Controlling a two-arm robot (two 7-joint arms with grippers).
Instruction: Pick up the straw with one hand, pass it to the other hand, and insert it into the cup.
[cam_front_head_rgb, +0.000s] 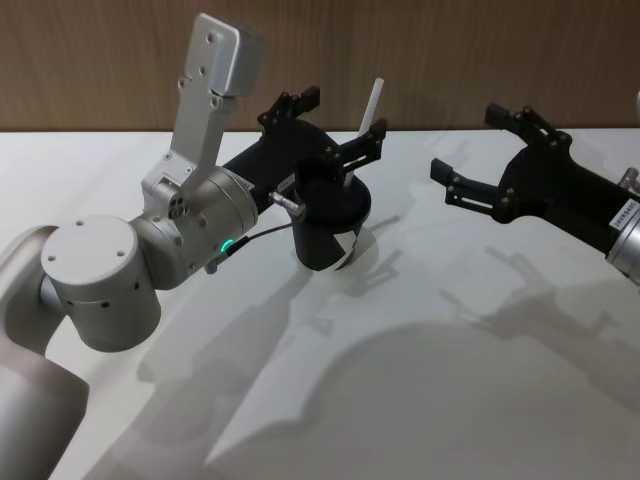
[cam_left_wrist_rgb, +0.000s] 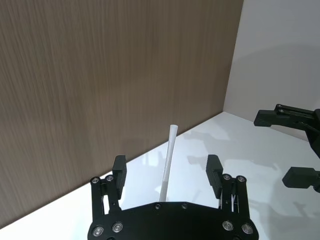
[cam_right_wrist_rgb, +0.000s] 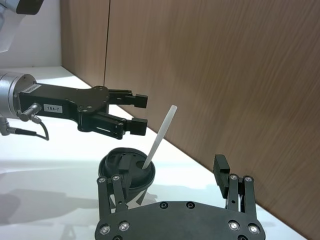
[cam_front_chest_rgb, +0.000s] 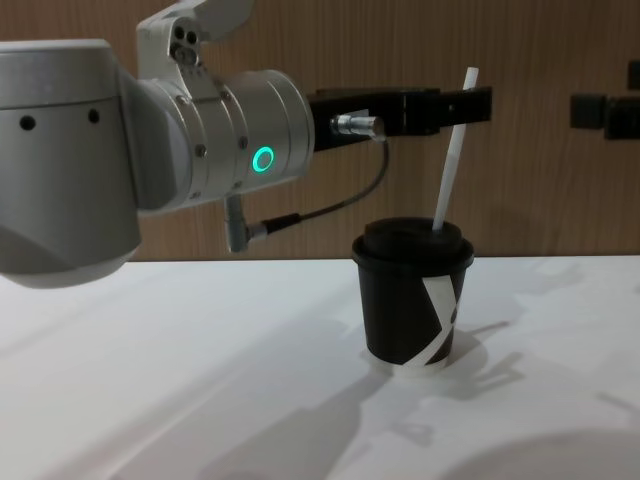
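The black cup (cam_front_head_rgb: 330, 225) with its white stripe stands on the white table, seen from the side in the chest view as cup (cam_front_chest_rgb: 410, 300). The white straw (cam_front_chest_rgb: 452, 150) sticks through the lid and leans slightly, its upper half above the cup. My left gripper (cam_front_head_rgb: 340, 118) is open around the straw's upper part; the straw (cam_left_wrist_rgb: 167, 165) stands between the fingers with a gap on each side. My right gripper (cam_front_head_rgb: 468, 142) is open and holds nothing, off to the right of the cup. From the right wrist, the straw (cam_right_wrist_rgb: 160, 137) rises out of the cup (cam_right_wrist_rgb: 125, 167).
A wood-panelled wall (cam_front_head_rgb: 450, 50) runs close behind the table's far edge. The left arm's silver-grey body (cam_front_head_rgb: 190, 220) with its green ring light and black cable (cam_front_chest_rgb: 320, 210) reaches across left of the cup. Bare white table (cam_front_head_rgb: 420, 400) lies in front.
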